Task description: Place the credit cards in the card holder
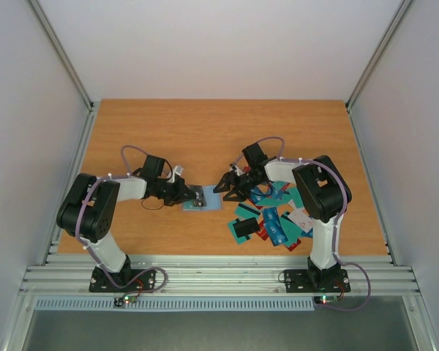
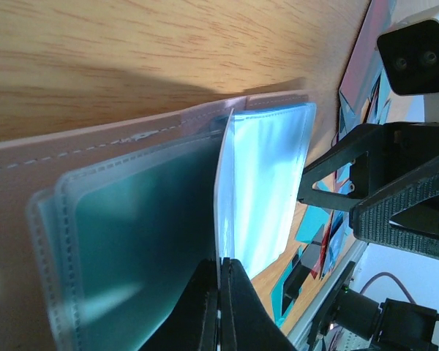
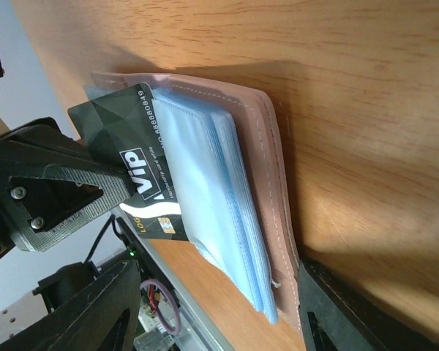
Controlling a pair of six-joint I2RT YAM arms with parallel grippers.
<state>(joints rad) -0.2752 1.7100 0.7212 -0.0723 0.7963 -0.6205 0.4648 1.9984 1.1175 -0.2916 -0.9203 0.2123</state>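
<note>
- Tan-pink stitched card holder (image 3: 243,164) with pale blue clear plastic sleeves: lies open on the table, near its front edge, between the two hands.
- Black credit card printed "VIP" (image 3: 141,156): is held against the top sleeve at the holder's open edge; whether it sits inside a pocket cannot be told.
- Left hand (image 2: 219,281): closed, its fingertips pinching the black VIP card and holding it at the card holder's sleeves.
- Right hand (image 1: 227,193): open, its fingers spread wide on either side of the holder's end and gripping nothing.
- Loose credit cards (image 1: 271,219), thin rectangles, mostly teal with a black stripe, some red, blue and white: heaped and overlapping just right of the holder, beside the right arm.
- Orange-brown wooden table (image 1: 205,131): carries the holder and the heap.
</note>
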